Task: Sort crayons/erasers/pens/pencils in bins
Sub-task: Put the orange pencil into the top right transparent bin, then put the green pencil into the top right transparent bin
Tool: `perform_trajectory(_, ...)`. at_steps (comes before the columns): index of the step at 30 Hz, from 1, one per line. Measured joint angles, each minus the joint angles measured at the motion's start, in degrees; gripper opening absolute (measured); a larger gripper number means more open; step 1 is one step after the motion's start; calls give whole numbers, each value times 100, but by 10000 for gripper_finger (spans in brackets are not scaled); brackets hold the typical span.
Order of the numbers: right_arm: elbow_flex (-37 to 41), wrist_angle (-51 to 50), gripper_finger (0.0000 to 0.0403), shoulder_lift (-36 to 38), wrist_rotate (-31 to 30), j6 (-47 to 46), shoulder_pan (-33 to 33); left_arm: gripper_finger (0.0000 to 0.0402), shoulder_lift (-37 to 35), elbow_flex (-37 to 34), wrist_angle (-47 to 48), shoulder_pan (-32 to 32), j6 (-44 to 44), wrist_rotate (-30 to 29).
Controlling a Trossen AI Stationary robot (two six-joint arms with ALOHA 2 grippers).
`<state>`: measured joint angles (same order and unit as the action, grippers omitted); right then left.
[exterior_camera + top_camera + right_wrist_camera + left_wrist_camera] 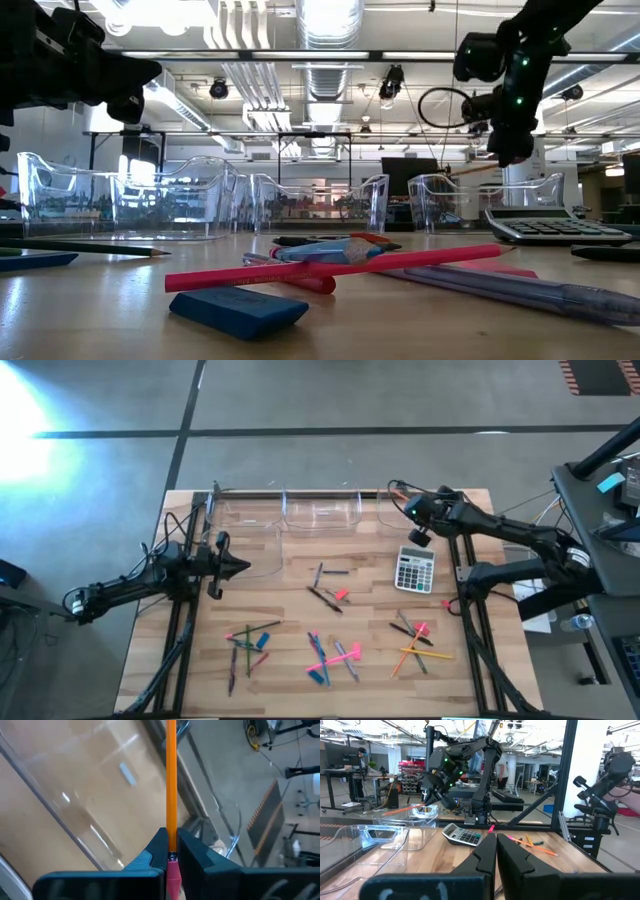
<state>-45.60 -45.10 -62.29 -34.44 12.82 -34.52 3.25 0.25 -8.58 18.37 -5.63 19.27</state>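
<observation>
Wood tabletop (290,660) is filling the middle of the high view, and at its left edge the left gripper (240,568) is hovering with its fingers pressed together on nothing, pointing toward the picture's centre. Along the upper edge of the table the clear bins (320,510) are standing in a row, side by side. Below them, in the lower half of the frame, loose sticks are lying in small clusters: one at lower left with green and dark pieces (250,640), one in the lower middle with pink sticks (335,655), and one at lower right holding orange pencils (420,650). A grey calculator (414,570) is lying at right of centre, just below the right arm. At upper right the right gripper (428,512) is hanging over the rightmost bin (400,515), its fingers pinching an orange pencil (170,780) near the pink eraser tip (171,875). In the low view a blue eraser (238,308) is lying in the foreground beneath a long pink stick (330,268).
</observation>
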Motion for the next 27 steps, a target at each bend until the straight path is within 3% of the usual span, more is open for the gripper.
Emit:
perform_trajectory(17,-2,68,19,-1048,-8,771,-335,0,0,-2,2,0,0,0)
perform_trajectory(27,-57,110,47,-950,-18,730,-378,0,0,0,4,-2,2,0)
